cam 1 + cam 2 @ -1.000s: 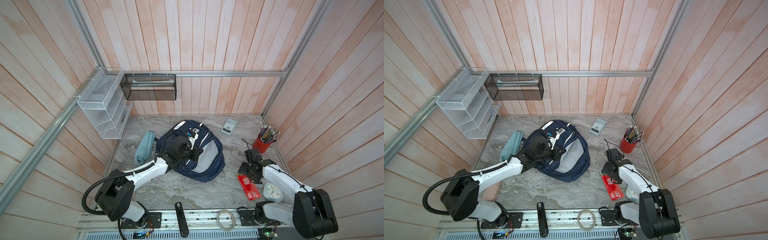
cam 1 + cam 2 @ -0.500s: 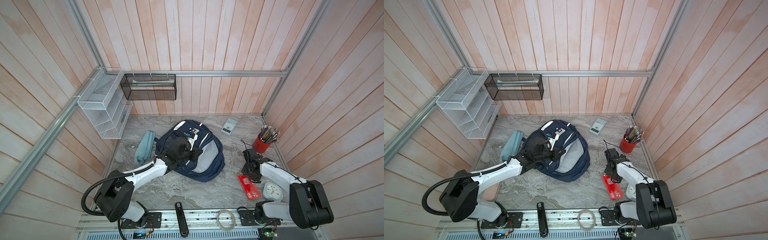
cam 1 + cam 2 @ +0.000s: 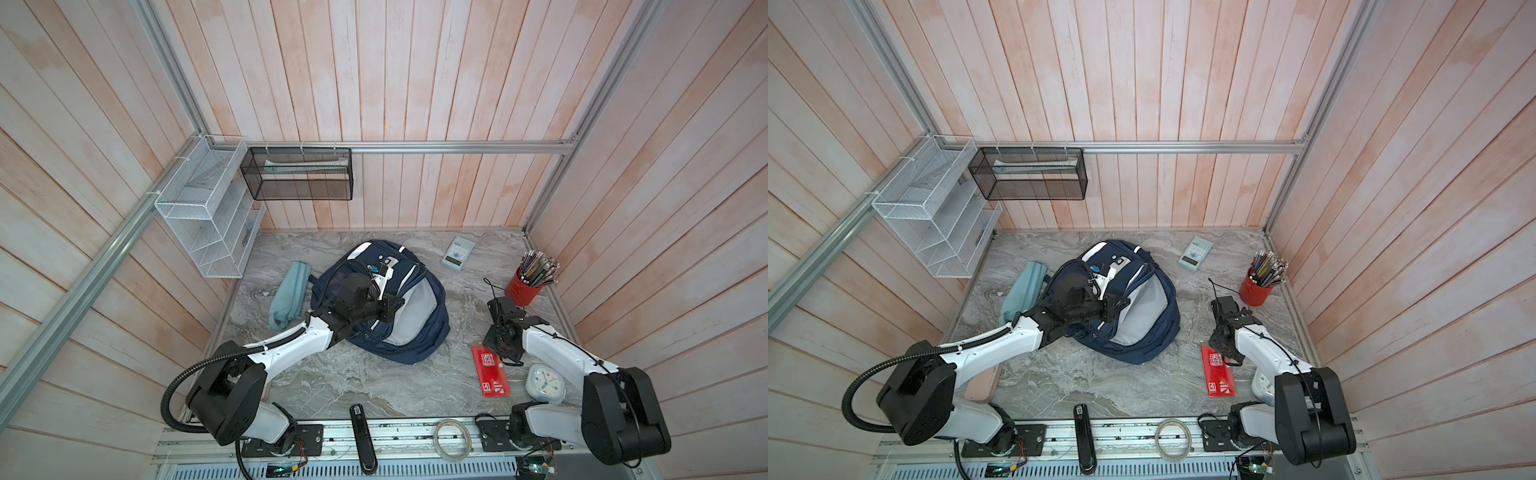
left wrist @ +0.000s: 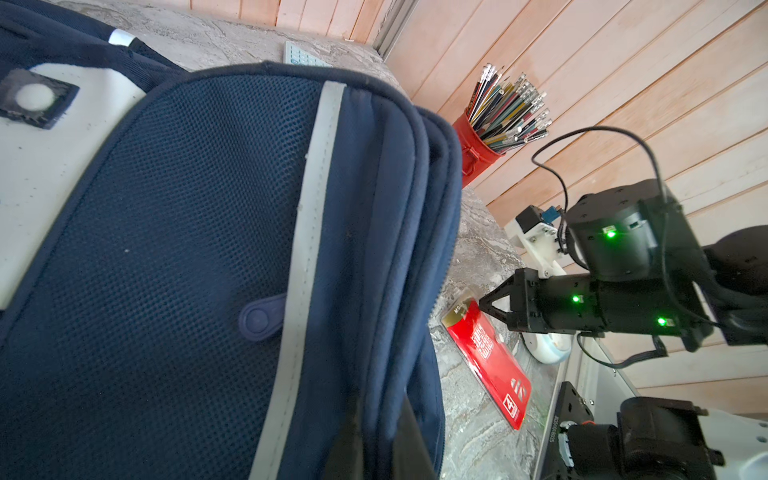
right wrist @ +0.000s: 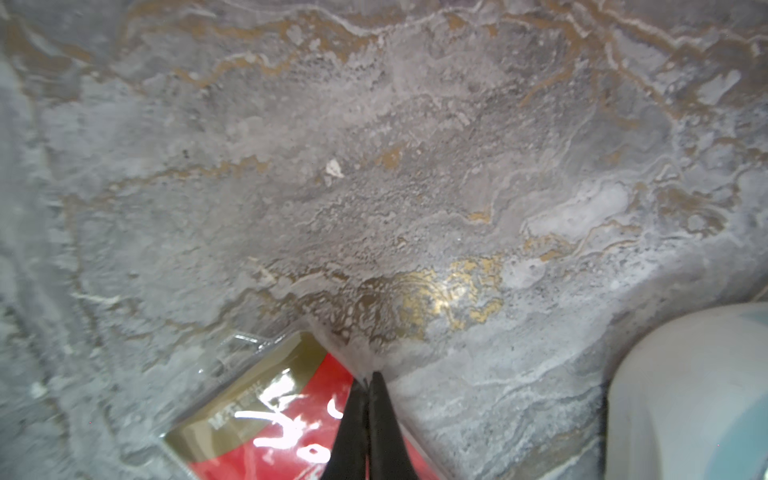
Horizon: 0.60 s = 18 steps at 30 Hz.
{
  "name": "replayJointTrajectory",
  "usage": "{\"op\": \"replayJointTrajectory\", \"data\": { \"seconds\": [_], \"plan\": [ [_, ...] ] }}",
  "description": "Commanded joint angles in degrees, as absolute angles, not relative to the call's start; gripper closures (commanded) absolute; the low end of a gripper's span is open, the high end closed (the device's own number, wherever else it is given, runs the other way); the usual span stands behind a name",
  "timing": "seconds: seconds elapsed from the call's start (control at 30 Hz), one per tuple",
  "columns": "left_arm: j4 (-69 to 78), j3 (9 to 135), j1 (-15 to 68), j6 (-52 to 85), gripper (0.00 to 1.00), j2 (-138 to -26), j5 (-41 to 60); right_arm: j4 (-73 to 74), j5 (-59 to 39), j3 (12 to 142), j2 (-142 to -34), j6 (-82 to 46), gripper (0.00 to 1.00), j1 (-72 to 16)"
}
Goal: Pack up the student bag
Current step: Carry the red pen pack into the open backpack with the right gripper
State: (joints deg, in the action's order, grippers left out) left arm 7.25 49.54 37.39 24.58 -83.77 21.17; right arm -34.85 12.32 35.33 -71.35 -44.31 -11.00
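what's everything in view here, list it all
student bag: 1, navy, centre
pencil case: 1, light blue, left of bag
calculator: 1, pale grey, back
pencil cup: 1, red, back right
packet: 1, red, front right
clock: 1, white, beside packet
stapler: 1, black, front edge
tape roll: 1, clear, front rail
wire shelf: 1, white, left wall
mesh basket: 1, black, back wall
left gripper: 1, black, shut on bag's edge
right gripper: 1, black, shut at packet's corner

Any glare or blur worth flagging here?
Right wrist view: white glare streaks on the flat red plastic-wrapped packet, and the rounded white clock is out of focus. Left wrist view: navy blue fabric backpack mesh is sharp. Both top views: even, soft light.
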Motion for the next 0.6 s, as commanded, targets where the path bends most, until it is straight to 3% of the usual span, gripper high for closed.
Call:
{"op": "replayJointTrajectory", "data": {
  "seconds": [0.0, 0.23, 0.57],
  "plan": [
    [7.81, 49.26, 37.18, 25.21, 1.0, -81.93, 22.64, -37.19, 8.78, 37.56, -67.83, -43.91, 1.0, -11.57],
    [6.67, 51.43, 37.14, 25.91, 1.0, -83.09, 22.02, -38.48, 7.87, 43.83, -63.83, -47.37, 1.0, -18.42],
    [3.57, 54.9, 37.21, 26.06, 1.0, -83.13, 22.46, -33.51, 7.28, 58.36, -75.52, -48.04, 1.0, -30.97]
  ]
}}
